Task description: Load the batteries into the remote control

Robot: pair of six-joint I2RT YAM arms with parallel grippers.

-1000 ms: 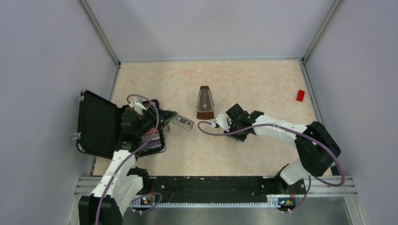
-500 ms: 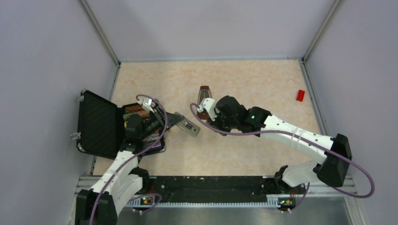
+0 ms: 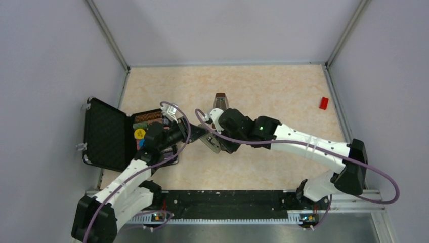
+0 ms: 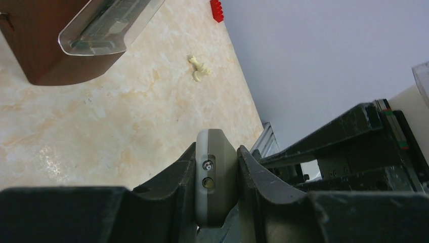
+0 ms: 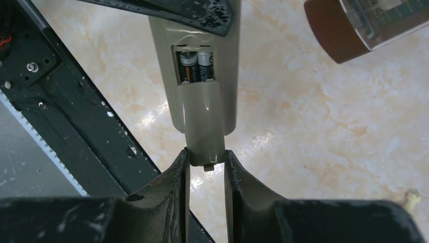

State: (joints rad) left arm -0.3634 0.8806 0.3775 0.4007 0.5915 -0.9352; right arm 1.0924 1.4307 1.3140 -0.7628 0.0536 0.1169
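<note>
- Our right tool [image 5: 205, 158] is clenched on the near end of the grey cover [image 5: 202, 119]. It holds the cover flat on the back of the remote control [image 5: 187, 35] and in line with the compartment, so we judge it is set to slide shut.
- Our left tool [image 4: 216, 154] is clamped across the remote's thickness at the far end. This braces the handset against the push and leaves its compartment free.
- The batteries [image 5: 197, 66] lie side by side in the open compartment, just beyond the cover's leading edge. Loading looks done to us, and only the closing remains.
- The brown metronome [image 3: 220, 101] stands on the bench [image 3: 273, 86] just beyond the remote. An open black case [image 3: 103, 134] lies beside the left arm, a red block [image 3: 324, 103] sits well apart at the right, and a small pale scrap [image 4: 199, 71] lies on the bench.
- Nothing lies between cover and batteries. The left tool's finger [image 5: 202, 12] crosses the remote past the compartment, and the metronome is close enough to be knocked.
</note>
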